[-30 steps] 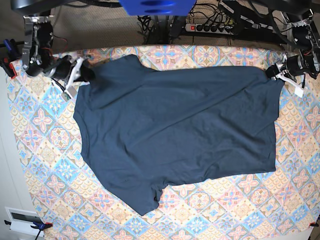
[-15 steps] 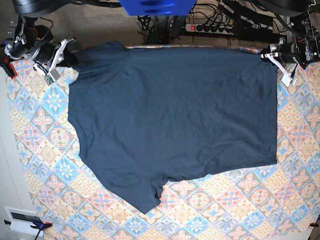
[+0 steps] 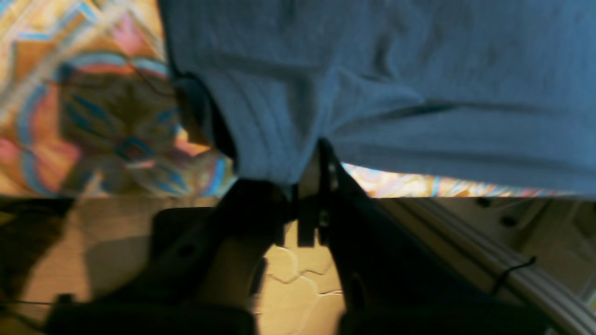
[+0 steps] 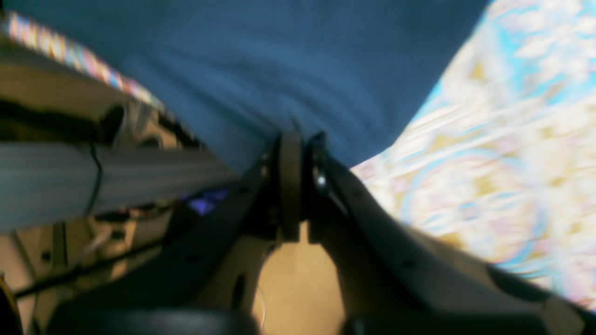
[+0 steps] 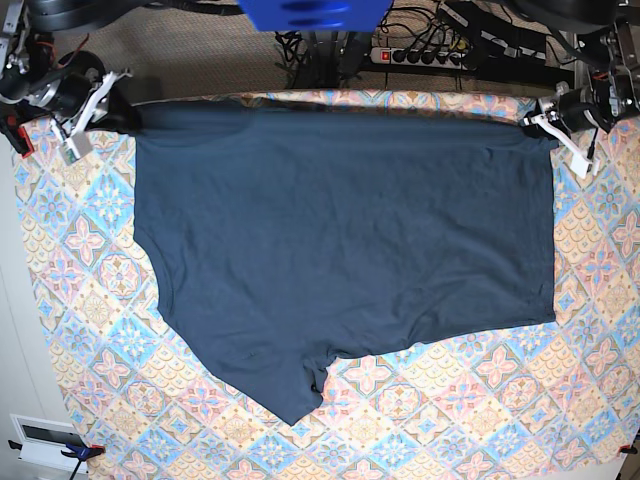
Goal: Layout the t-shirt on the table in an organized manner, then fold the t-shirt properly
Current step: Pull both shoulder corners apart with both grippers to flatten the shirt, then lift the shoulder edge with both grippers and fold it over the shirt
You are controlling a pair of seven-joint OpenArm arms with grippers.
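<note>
My two grippers each pinch a far corner of the t-shirt (image 5: 340, 240) — jaws pressed together on cloth, both sides. The left gripper (image 5: 545, 122) has the corner at the shirt's far edge on the base view's right; in the left wrist view the left gripper (image 3: 309, 174) has a bunched fold of blue fabric caught between its dark fingers (image 3: 344, 195), w/ the shirt (image 3: 372, 70) running away above. The right gripper (image 5: 110, 100) has the opposite far corner, by the sleeve end; in the right wrist view the right gripper (image 4: 298, 144) bites a pucker of fabric, small wrinkles fanning out from the bite, the shirt (image 4: 242, 60) filling the upper part of that view.

The shirt lies spread on the table (image 5: 90, 280), its far edge pulled into a nearly straight line between my grips, close along the table's far edge. Body mostly flat. The near sleeve sticks out as a point toward the table's near side, approx. under the shirt's middle-left in the base view.

Patterned cloth shows beside each grip — the table (image 3: 93, 107) next to the left one, the table (image 4: 503, 153) next to the right one. Both wrist views are blurred. A power strip (image 5: 420, 55) sits beyond the table's far edge.
</note>
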